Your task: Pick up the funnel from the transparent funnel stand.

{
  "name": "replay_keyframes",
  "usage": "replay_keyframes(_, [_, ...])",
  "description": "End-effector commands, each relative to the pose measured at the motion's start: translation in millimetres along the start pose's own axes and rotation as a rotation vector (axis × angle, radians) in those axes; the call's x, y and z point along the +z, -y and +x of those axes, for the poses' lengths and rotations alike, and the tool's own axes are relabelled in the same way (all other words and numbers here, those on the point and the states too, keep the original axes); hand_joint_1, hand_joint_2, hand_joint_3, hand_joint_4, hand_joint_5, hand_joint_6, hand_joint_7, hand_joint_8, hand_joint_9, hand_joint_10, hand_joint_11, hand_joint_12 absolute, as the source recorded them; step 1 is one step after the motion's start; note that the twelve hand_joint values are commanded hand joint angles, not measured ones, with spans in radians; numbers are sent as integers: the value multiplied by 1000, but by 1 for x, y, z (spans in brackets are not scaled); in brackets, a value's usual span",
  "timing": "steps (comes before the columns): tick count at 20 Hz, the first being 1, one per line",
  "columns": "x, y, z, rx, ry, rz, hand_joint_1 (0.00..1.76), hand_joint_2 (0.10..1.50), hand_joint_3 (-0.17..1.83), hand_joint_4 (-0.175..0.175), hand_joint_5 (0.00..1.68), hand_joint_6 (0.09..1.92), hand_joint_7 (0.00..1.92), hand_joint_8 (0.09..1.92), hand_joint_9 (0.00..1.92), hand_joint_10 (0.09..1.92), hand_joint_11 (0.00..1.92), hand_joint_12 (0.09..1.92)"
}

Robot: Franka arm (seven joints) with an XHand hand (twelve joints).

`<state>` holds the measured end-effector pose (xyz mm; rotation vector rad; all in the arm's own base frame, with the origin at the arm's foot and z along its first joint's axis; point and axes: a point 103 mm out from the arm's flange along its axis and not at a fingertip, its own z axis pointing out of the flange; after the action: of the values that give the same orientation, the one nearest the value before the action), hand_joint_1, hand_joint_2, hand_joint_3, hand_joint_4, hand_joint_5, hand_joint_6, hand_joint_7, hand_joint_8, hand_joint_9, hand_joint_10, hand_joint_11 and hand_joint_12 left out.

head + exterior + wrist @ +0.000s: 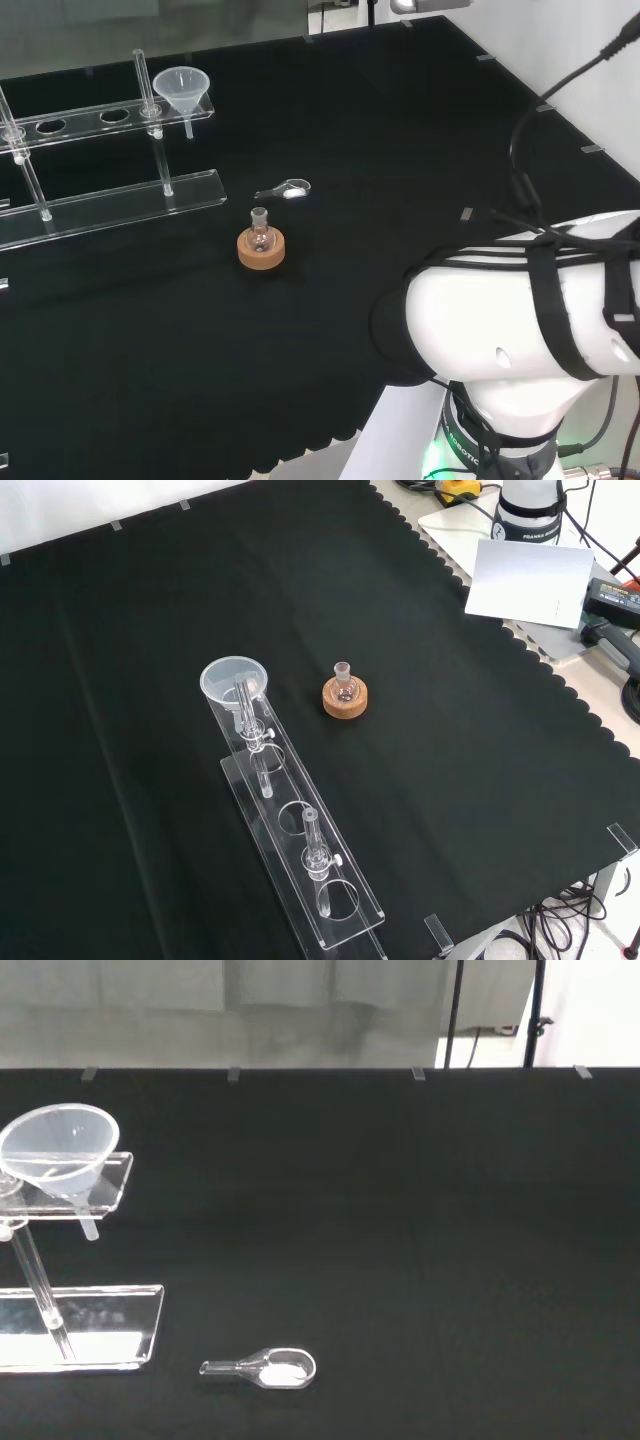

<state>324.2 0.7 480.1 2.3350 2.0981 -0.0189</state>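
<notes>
In the head view, the funnel [182, 88] is seated in the end hole of the clear stand [110, 195], near the cloth's [400, 150] far left corner. A small flask [261, 232] on a cork ring [261, 250] and a glass scoop [287, 188] are seen nearby.

In the front view, the funnel [234, 683] is held at the stand's [300, 860] upper end, the flask [345, 680] just beside it.

In the wrist view, the funnel [60, 1150] is seen upright in the stand [75, 1310]. The state of the fingers cannot be told.
</notes>
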Motion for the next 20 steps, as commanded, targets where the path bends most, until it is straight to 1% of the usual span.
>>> replay_keyframes(1, [22,-34,10,14,9,45,0,1182,329,35,145,87,0,257,108,667,80,1363])
replay_keyframes(2, [26,-41,14,5,6,56,0,1181,329,34,146,87,0,256,109,667,80,1364])
replay_keyframes(3, [29,-48,18,-5,1,83,0,1181,329,34,146,87,0,255,109,667,80,1364])
replay_keyframes(6, [39,-69,32,-41,-12,65,0,1169,325,33,139,87,2,244,106,661,71,1366])
replay_keyframes(8, [43,-84,42,-67,-11,76,5,1151,314,32,135,87,17,264,125,664,61,1382])
replay_keyframes(11, [49,-104,61,-107,0,93,95,1104,287,27,152,87,42,300,154,674,65,1398])
replay_keyframes(14, [60,-119,81,-146,23,120,166,1071,270,22,173,87,49,326,164,679,69,1402])
replay_keyframes(15, [63,-123,86,-155,34,138,196,1055,262,21,177,87,50,334,168,680,71,1404])
replay_keyframes(17, [71,-132,96,-162,51,172,261,1022,246,20,181,87,50,350,175,684,76,1409])
replay_keyframes(20, [81,-141,107,-178,47,196,357,973,224,17,184,87,48,372,189,689,87,1419])
